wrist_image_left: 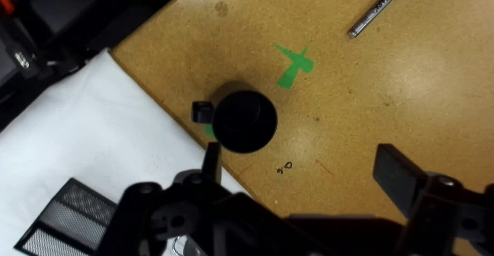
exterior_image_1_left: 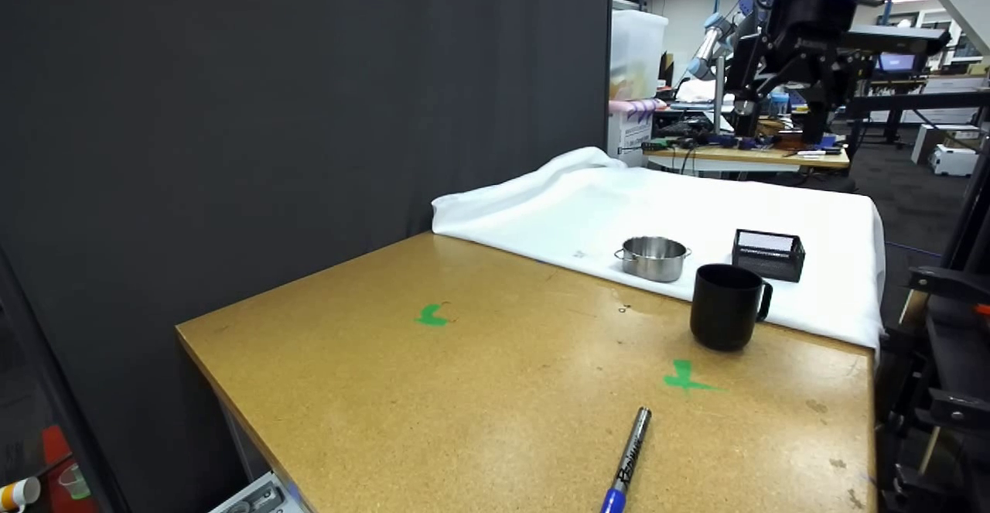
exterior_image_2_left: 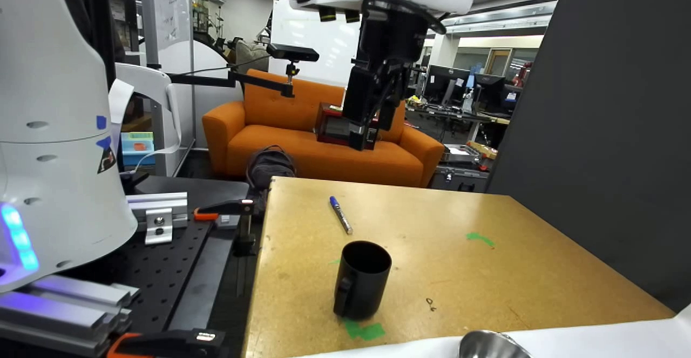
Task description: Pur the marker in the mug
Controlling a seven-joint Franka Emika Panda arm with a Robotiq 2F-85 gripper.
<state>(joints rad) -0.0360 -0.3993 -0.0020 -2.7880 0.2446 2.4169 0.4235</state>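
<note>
The black mug [exterior_image_1_left: 724,312] stands upright on the wooden table near the white cloth. It shows in both exterior views [exterior_image_2_left: 360,282] and in the wrist view [wrist_image_left: 245,121], with no object seen inside it. The silver and blue marker [exterior_image_1_left: 633,451] lies flat on the table, apart from the mug. It also shows in an exterior view [exterior_image_2_left: 340,215] and at the top right of the wrist view [wrist_image_left: 380,9], its blue end cut off there. My gripper [wrist_image_left: 299,151] is open and empty, high above the table. It shows in both exterior views [exterior_image_1_left: 779,117] [exterior_image_2_left: 364,141].
A shallow metal dish [exterior_image_1_left: 653,259] and a black mesh box [exterior_image_1_left: 777,267] stand on the white cloth [exterior_image_1_left: 541,207] beside the mug. Green tape marks [exterior_image_1_left: 684,376] are on the table [exterior_image_1_left: 464,389]. A dark curtain [exterior_image_1_left: 309,111] borders one side.
</note>
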